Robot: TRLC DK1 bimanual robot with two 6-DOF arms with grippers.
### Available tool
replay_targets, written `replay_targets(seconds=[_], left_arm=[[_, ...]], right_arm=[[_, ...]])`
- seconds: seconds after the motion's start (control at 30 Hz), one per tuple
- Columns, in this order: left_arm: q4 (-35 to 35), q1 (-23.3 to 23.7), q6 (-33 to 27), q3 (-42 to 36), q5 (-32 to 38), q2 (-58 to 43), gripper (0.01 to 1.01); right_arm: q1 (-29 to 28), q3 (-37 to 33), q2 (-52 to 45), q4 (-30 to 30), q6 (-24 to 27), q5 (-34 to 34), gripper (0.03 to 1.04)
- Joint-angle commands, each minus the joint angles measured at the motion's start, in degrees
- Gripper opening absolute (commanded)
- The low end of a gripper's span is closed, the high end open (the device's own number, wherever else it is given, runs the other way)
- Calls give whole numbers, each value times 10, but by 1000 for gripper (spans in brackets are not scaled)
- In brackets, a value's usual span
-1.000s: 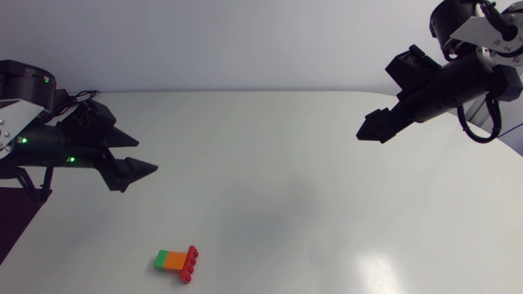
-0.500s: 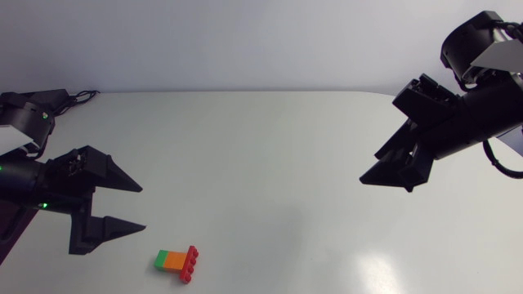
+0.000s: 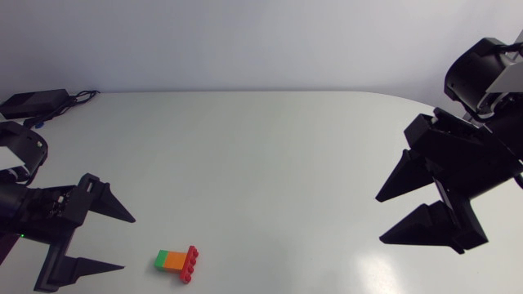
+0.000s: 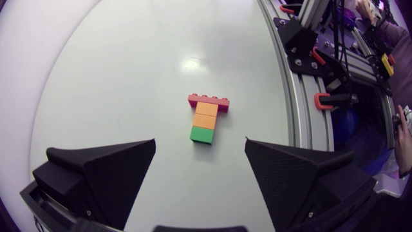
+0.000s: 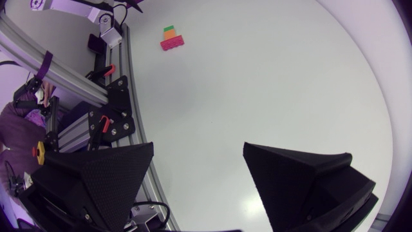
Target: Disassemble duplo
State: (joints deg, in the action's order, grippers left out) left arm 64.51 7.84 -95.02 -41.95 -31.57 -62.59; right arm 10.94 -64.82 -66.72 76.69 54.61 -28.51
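Observation:
A small duplo stack (image 3: 177,263) lies flat near the table's front edge, left of the middle: a green brick, two orange bricks and a long red brick across the end, making a T. My left gripper (image 3: 128,242) stands open just to the left of it, with its fingers pointing at it. In the left wrist view the duplo stack (image 4: 207,118) lies a little ahead of the open left gripper (image 4: 200,147), green end nearest. My right gripper (image 3: 380,219) is open over the right side of the table, far from the stack. The right wrist view shows the duplo stack (image 5: 171,38) far ahead of the right gripper (image 5: 199,147).
A black box with cables (image 3: 33,102) lies at the back left corner. The table's front edge (image 4: 283,96) runs close beside the stack, with a metal frame beyond it. White table surface (image 3: 278,163) spreads between the two arms.
Both arms have swung towards the table's front. The left gripper has come down beside the duplo stack; the right one has come nearer the front edge on the right. The stack has not moved.

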Motion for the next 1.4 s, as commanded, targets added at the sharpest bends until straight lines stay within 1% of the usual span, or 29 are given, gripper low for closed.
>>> replay_targets(seconds=[0.0,0.13,0.33,0.5,0.6,0.63,0.73,0.77,0.97,1.03,1.1,1.17,1.2,1.37], left_arm=[[-4,4,-53,29,-8,-4,959],[-62,-12,-47,57,-8,-30,959],[-131,-53,-17,57,2,-78,943],[-157,-96,5,55,20,-113,926],[-171,-114,13,56,30,-137,925],[-176,-119,15,57,33,-146,910],[-196,-129,19,63,38,-169,908],[-203,-132,22,64,40,-178,889],[-236,-145,41,66,42,-218,849],[-243,-152,48,69,50,-224,808],[-244,-155,50,73,53,-225,805],[-244,-158,49,79,57,-224,711],[-245,-158,49,81,57,-224,680],[-263,-164,56,96,61,-225,564]], right_arm=[[5,14,6,22,45,-8,1000],[11,12,10,26,42,-11,1000],[23,29,8,23,34,-18,998],[24,48,5,4,25,-22,998],[25,54,6,-3,21,-23,998],[25,54,6,-3,21,-23,998],[29,57,5,-11,16,-25,998],[33,58,4,-14,12,-25,998],[50,63,-4,-37,-6,-26,998],[54,63,-6,-43,-13,-26,998],[62,64,-7,-49,-21,-26,998],[66,64,-7,-55,-27,-26,998],[67,64,-7,-57,-30,-26,998],[76,78,-8,-75,-43,-26,998]])
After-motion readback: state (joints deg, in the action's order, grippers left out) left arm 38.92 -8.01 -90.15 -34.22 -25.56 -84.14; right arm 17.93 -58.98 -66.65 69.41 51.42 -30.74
